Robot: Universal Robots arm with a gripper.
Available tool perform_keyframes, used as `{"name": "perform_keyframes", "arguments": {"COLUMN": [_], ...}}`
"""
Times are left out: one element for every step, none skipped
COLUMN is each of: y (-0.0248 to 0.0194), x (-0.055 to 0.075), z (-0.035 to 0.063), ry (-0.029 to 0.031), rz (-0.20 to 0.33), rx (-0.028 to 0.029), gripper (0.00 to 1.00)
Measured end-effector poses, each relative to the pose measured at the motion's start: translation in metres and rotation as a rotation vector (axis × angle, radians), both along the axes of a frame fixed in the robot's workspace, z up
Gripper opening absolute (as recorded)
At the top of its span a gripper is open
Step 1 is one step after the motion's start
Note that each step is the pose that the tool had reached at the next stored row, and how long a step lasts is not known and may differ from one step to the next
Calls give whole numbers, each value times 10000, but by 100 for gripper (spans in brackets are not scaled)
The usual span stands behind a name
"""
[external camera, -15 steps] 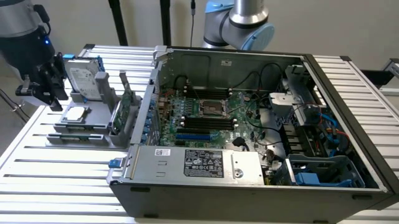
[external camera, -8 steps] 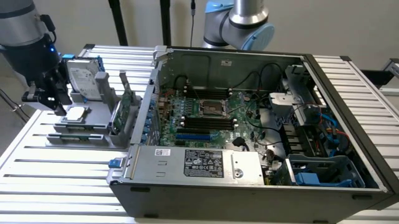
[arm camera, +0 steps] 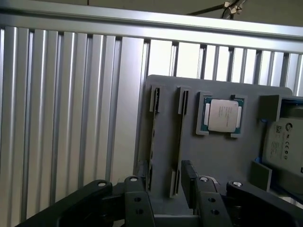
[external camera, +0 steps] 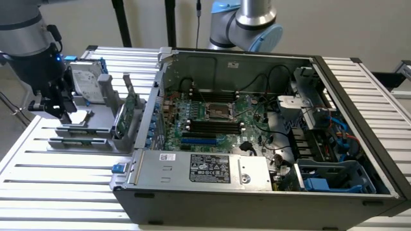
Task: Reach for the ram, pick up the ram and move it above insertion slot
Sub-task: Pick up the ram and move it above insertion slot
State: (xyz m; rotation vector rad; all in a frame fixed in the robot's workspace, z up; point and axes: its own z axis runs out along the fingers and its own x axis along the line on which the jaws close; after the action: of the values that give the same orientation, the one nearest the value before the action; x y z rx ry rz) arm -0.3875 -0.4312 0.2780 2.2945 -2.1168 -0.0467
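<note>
My gripper (external camera: 57, 109) hangs over the grey parts holder (external camera: 83, 137) at the exterior view's left, outside the computer case. In the wrist view its dark fingers (arm camera: 190, 178) stand apart, open, just above the holder's two narrow rails. The ram (arm camera: 152, 142) shows edge-on as a thin dark strip standing in one rail between small end brackets, and it lies close under the gripper (arm camera: 165, 177). Nothing is between the fingers. The black insertion slots (external camera: 212, 126) lie on the motherboard beside the CPU socket (external camera: 218, 111), inside the open case.
On the holder sit a CPU chip (arm camera: 221, 115), a silver hard drive (external camera: 83, 82) and an upright green expansion card (external camera: 132, 103). The case wall (external camera: 151, 110) rises between holder and motherboard. A second arm's base (external camera: 247, 21) stands behind the case. Ribbed aluminium table (external camera: 57, 173) surrounds everything.
</note>
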Motion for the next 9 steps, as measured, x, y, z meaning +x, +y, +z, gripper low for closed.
{"name": "perform_keyframes", "arguments": {"y": [-1,-3,-6,-8,-11,-14,-16,-19,-21], "x": [0,0,0,0,0,0,0,0,1], "z": [-18,-36,-55,-72,-91,-110,-127,-145,-163], "ry": [0,-1,-1,-1,0,-1,-1,-1,-1], "rz": [0,0,0,0,1,0,0,0,0], "rx": [0,1,1,0,0,1,1,1,1], "gripper": [42,42,42,42,42,42,42,42,42]}}
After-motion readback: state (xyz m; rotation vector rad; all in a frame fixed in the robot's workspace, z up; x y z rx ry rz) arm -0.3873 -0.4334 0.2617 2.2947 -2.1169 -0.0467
